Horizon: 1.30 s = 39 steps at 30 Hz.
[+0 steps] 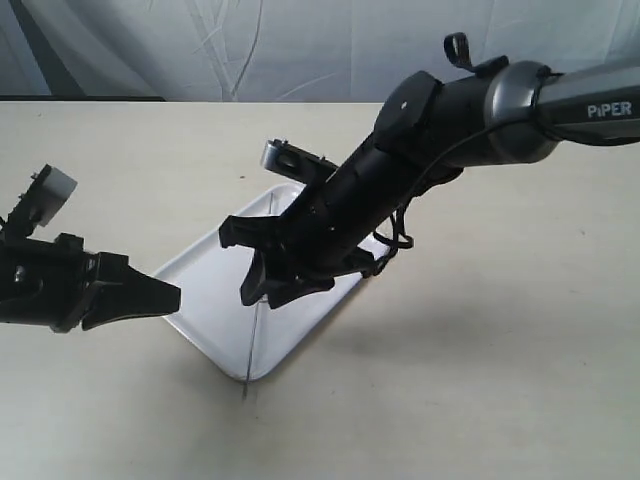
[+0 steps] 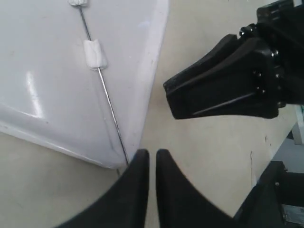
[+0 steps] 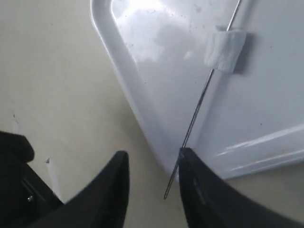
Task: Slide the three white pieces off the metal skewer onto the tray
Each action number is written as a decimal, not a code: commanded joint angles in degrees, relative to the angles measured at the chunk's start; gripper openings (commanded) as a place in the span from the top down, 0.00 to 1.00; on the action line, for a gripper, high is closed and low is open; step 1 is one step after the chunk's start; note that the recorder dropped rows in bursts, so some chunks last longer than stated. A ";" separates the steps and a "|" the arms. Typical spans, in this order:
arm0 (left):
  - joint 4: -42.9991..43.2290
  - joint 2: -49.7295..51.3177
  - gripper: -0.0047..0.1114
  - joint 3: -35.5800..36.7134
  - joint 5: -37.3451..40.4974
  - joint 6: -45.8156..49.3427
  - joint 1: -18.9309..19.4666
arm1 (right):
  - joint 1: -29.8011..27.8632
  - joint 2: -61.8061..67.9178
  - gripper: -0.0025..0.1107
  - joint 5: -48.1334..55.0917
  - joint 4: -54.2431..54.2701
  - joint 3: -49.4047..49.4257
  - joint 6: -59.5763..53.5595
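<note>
The white tray (image 1: pixel 200 300) lies in the middle of the table. The thin metal skewer (image 1: pixel 250 350) rests on it, its tip poking past the near rim. In the left wrist view the skewer (image 2: pixel 109 104) carries one white piece (image 2: pixel 95 53), with a second (image 2: pixel 77 2) at the frame's edge; a third is hidden. My right gripper (image 1: pixel 262 296) hangs open over the tray's near part. In its own view the right gripper (image 3: pixel 153 156) has the skewer (image 3: pixel 199 102) tip just inside one fingertip (image 3: pixel 187 156), and a white piece (image 3: pixel 225 50) sits farther up. My left gripper (image 1: pixel 170 297) is shut and empty beside the tray's left rim.
The right arm (image 1: pixel 450 120) stretches diagonally over the tray's far half. Beige tabletop (image 1: pixel 480 380) surrounds the tray (image 2: pixel 47 95). The table's far edge (image 1: pixel 150 100) meets a grey cloth backdrop. In the left wrist view, the right gripper's black body (image 2: pixel 223 90) sits close by.
</note>
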 commanded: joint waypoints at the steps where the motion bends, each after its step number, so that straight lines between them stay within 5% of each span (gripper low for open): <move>1: -0.43 0.13 0.66 0.13 5.01 0.02 -0.22 | 1.14 1.46 0.65 -1.86 1.94 -0.35 -0.69; 7: -0.43 0.13 0.57 0.13 4.11 -0.09 -0.22 | 1.64 2.81 0.80 -4.03 2.83 -0.35 -0.69; 12: -0.43 0.13 0.57 0.13 3.50 -0.09 -0.22 | 2.39 5.57 0.72 -4.55 3.52 -0.35 0.86; 39: -0.43 0.13 0.57 0.13 1.43 -0.09 -0.22 | 3.82 7.50 0.72 -6.68 1.91 -0.35 6.55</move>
